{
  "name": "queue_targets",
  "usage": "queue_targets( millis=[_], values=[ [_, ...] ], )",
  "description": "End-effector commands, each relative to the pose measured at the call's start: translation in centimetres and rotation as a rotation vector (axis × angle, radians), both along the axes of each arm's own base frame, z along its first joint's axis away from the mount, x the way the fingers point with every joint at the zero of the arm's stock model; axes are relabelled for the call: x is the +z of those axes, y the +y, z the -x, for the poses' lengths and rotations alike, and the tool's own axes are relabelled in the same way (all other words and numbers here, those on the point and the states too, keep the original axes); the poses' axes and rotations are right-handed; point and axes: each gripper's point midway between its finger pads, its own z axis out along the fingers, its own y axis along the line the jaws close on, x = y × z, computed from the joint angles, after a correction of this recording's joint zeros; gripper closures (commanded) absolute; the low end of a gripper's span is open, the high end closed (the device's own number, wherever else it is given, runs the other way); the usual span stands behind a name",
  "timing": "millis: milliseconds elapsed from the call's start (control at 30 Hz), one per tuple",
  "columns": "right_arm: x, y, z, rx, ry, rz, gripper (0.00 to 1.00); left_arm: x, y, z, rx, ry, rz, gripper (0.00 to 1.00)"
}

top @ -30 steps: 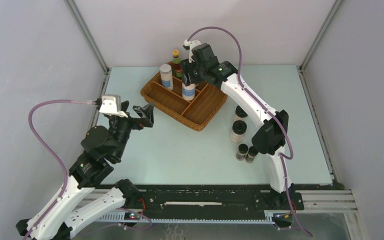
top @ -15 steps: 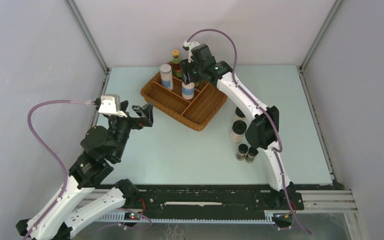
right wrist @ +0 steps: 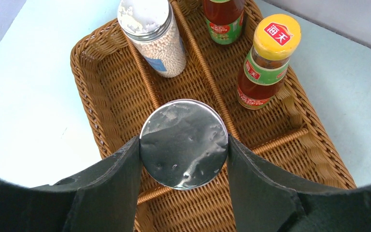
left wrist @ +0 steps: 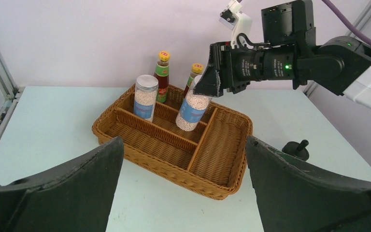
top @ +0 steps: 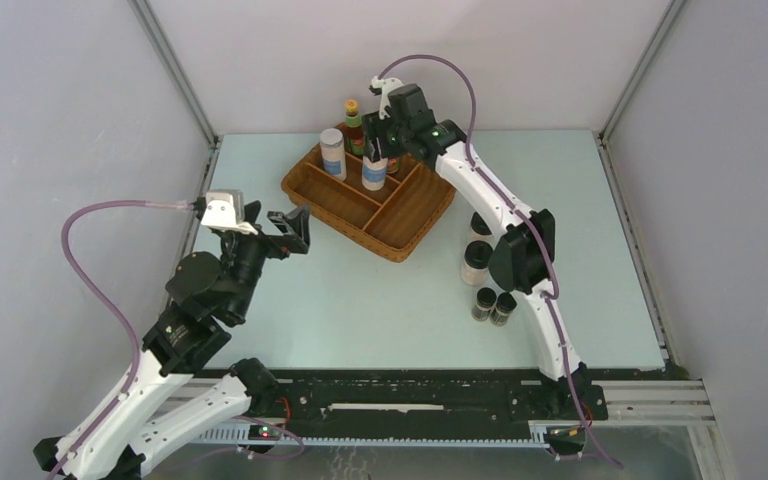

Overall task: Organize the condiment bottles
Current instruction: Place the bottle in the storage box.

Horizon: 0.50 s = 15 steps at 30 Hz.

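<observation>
Top external shows the right gripper (top: pixel 376 156) reaching over the far side of the wicker tray (top: pixel 400 250), jaws closed partway on a blue-labelled jar (top: pixel 374 176); the grip is high, at the lid, which we judge leaves the body free to drop between the dividers. In the right wrist view the silver lid fills the gap between the two fingers (right wrist: pixel 111 179), one pressing on each side; below it lies the middle strip of the tray, near the cross divider. From the left wrist view the jar hangs tilted, base toward the tray floor, top leaning toward the wrist; whether the base touches the weave we cannot tell.

The twin jar (left wrist: pixel 145 97) stands upright further along the same strip, so the held one seems meant to join it, like with like. The two sauce bottles (left wrist: pixel 163 72) stand in the far strip behind, one close beside the gripper; the tilt may be a way to keep clear of it, though that is our guess. Setting the jar down will call for righting it first, or it could topple against the divider once released.

The left gripper (top: pixel 272 222) hovers spread wide and empty over the table (top: pixel 360 300), off the tray's near left corner, out of the way. The shakers (top: pixel 476 262) and the vials (top: pixel 483 302) wait on the table to the right of the tray, beside the right arm; half the sorting is yet to do.
</observation>
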Motion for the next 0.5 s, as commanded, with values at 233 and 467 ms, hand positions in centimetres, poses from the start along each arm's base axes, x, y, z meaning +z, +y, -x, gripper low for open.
queue_targets(
  millis=[233, 467],
  values=[
    [3.0, 1.2, -2.4, 0.028, -0.127, -0.081, 1.0, -0.1, -0.9, -0.2, -0.033, -0.037, 0.045, 0.0],
    [1.9, 1.2, -2.9, 0.031, -0.127, -0.067, 1.0, -0.5, -1.4, -0.3, -0.055, -0.041, 0.047, 0.0]
  ],
)
